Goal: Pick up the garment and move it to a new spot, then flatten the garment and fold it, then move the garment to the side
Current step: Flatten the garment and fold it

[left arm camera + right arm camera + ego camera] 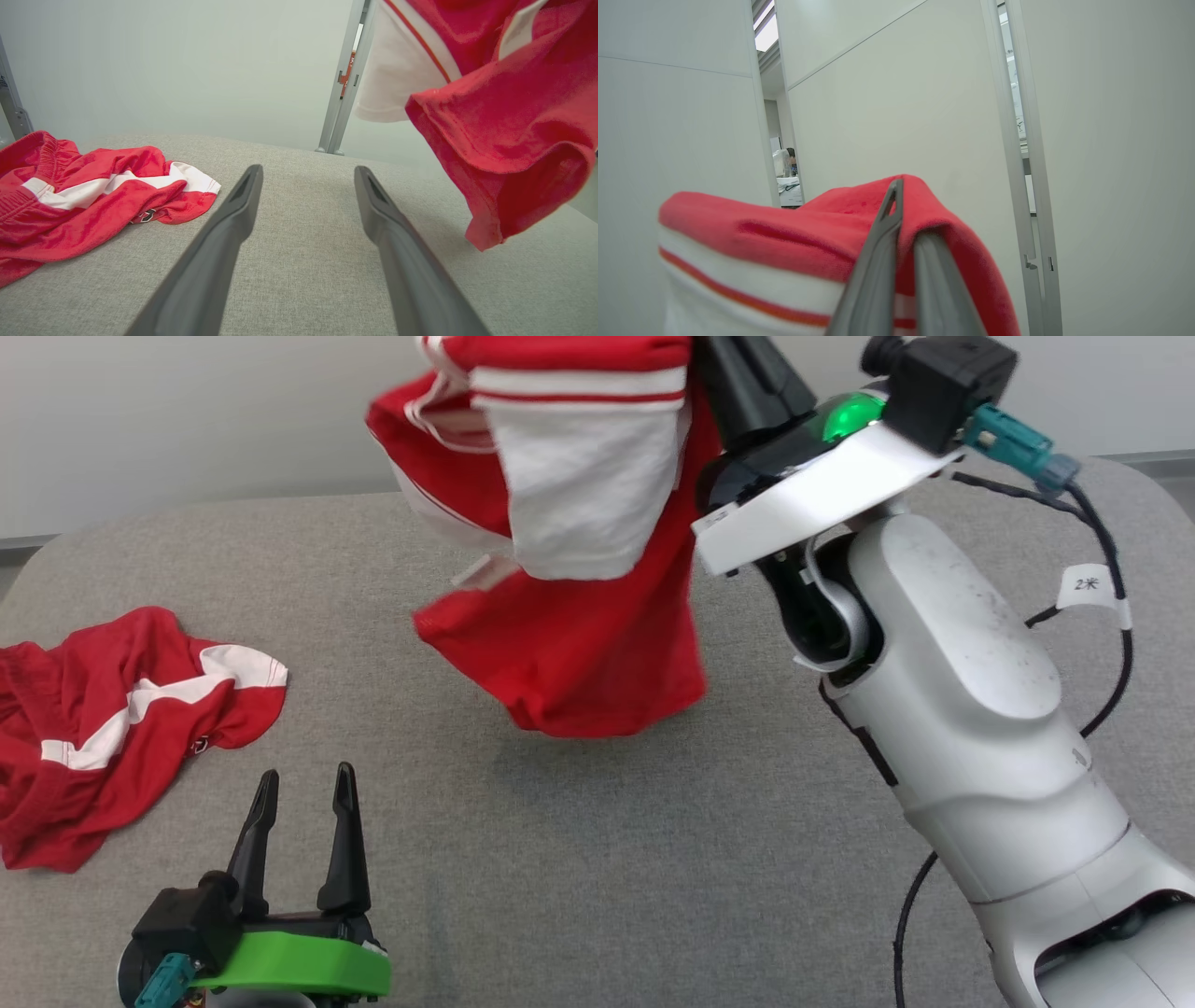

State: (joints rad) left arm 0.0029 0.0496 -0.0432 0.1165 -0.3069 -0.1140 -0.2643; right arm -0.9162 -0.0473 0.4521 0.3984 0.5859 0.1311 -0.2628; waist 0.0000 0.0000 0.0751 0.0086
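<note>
Garment of soft red knit cloth with white panels and thin stripes (pixel 579 644) hangs in the air over the middle of the grey fabric-covered bench (pixel 653 877). It sits high in the head view, with its lowest red hem clear of the surface. It is up there because the right gripper (pixel 906 219) holds it. The jaws are closed on a fold of the red edge, with cloth draped over and round both fingers, and one fingertip pokes out through the fold in the right wrist view. Pinched at a single point, the garment dangles bunched with its white panel to the front; I judge that this suits carrying it to a new spot rather than flattening it. The left gripper (pixel 308 773) rests low at the near left of the bench, jaws wide apart and holding nothing. The hanging garment is ahead and to its right, well apart from those jaws. A second crumpled red-and-white garment (pixel 121 728) lies on the bench at the left edge, near the left gripper and touched by neither.
</note>
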